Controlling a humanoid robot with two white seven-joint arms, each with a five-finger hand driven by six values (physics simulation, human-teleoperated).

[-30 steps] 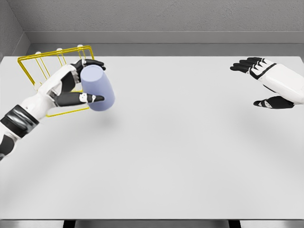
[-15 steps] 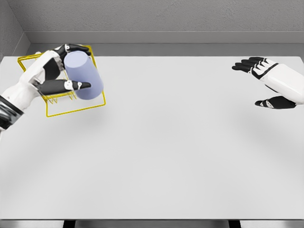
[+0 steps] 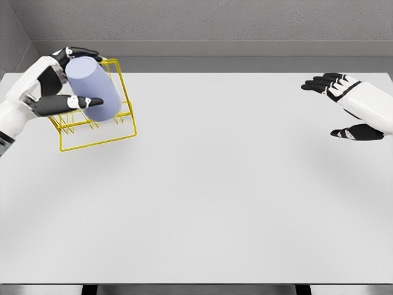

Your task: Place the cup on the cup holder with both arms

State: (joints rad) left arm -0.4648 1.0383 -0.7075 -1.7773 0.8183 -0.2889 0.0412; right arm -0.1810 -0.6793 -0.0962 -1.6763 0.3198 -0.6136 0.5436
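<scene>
Table: flat, pale grey-white, matte, filling most of the view; its near edge shows a dark strip below. Behind it a grey textured wall with a lighter ledge along its foot; a second wall meets it at the far left corner.

Far left of the table: yellow wire holder, base frame lying on the surface, back frame upright, short prongs along its base.

Left hand: closed around the cup, thumb across the front, fingers over the top rim. Cup pale blue-lilac, tilted, held in front of the holder's back frame, above the prongs; whether it touches the wire cannot be told.

Right hand: far right, above the table, fingers spread and loose, holding nothing, well apart from the cup.
</scene>
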